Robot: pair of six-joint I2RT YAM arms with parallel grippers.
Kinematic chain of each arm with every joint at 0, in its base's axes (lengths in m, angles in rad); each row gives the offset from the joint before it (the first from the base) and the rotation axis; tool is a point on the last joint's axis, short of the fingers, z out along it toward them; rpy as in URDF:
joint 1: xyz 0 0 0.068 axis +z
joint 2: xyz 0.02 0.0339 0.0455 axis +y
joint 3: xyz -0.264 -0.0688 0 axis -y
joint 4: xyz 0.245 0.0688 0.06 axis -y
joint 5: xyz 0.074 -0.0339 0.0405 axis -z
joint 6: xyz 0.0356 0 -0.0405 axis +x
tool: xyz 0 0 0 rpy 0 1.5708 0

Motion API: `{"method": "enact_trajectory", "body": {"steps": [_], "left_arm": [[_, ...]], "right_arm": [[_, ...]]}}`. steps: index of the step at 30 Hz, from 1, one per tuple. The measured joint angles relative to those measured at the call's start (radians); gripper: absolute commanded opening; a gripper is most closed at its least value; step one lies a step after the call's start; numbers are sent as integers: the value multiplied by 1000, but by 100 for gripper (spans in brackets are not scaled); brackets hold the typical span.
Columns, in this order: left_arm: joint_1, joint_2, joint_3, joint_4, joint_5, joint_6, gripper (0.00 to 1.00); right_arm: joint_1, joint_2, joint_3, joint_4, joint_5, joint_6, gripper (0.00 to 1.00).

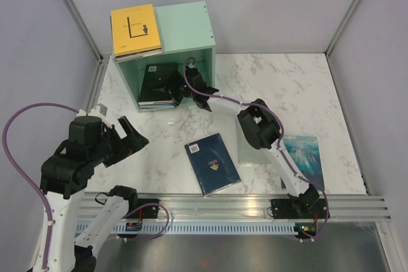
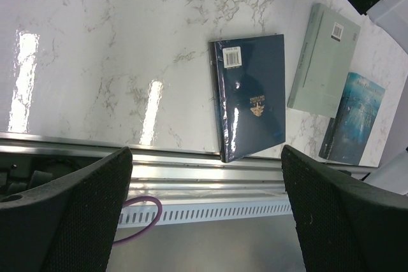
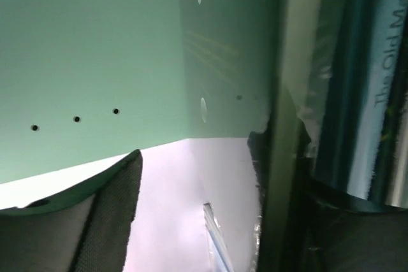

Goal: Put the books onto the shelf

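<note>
Books sit in several spots on the marble table (image 1: pixel 299 87). Taking the top view as the clock face, the mint-green shelf (image 1: pixel 188 30) stands at 11 o'clock on the far side, with its open side facing the arms. A yellow book (image 1: pixel 136 28) lies flat on its roof, toward the left. Black books (image 1: pixel 153 84) sit inside the opening against its left wall. I cannot tell how many there are.

The right gripper (image 1: pixel 182 88) reaches into the mouth of the shelf, just to the 3 o'clock side of those books. Its wrist view shows the jaws spread. One finger (image 3: pixel 108 221) is well clear of the books, with the shelf's green inside showing in the gap, and the other is right beside the spines, pinching nothing.

A dark blue book (image 1: pixel 212 164) lies flat near 6 o'clock, close to the metal rail (image 1: pixel 242 205). A pale green book (image 2: pixel 322 62) lies to the 3 o'clock side of it, partly under the right arm. A teal book (image 1: pixel 306 157) lies at 4 o'clock.

The left gripper (image 1: pixel 131 133) hangs above the table at 8 o'clock, its jaws spread wide and holding nothing.
</note>
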Motion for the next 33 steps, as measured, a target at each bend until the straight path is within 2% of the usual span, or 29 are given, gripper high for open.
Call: {"method": "enact_trajectory", "body": {"steps": [3, 8, 21, 27, 33], "left_arm": [[0, 14, 2, -2, 0, 7, 100], [0, 21, 2, -1, -1, 13, 100], [0, 22, -10, 22, 3, 15, 100], [0, 16, -23, 31, 8, 15, 100], [0, -5, -36, 32, 9, 14, 100]], "right_arm": [[0, -6, -21, 2, -2, -7, 86], [-3, -83, -141, 18, -14, -21, 87], [-8, -180, -193, -268, -60, -176, 89], [-8, -195, -222, -390, -50, -238, 86], [-9, -230, -226, -443, -9, -267, 80]]}}
